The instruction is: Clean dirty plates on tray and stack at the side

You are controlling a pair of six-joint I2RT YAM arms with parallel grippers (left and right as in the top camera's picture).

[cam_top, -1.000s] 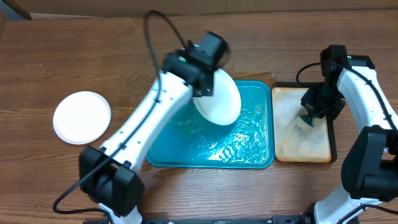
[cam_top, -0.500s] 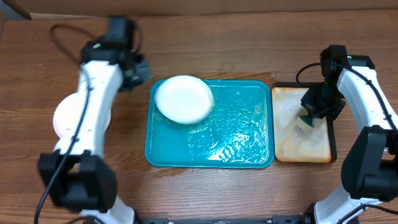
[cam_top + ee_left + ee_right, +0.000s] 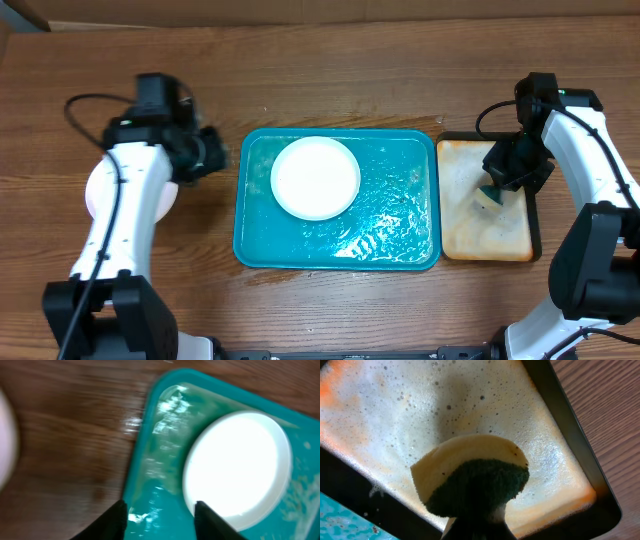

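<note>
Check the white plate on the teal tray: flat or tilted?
Lying flat: in the overhead view the plate shows as a full circle inside the tray, and the left gripper is open, not holding it.

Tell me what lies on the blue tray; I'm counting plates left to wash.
One white plate lies on the wet blue tray. Anything beneath that plate is hidden.
</note>
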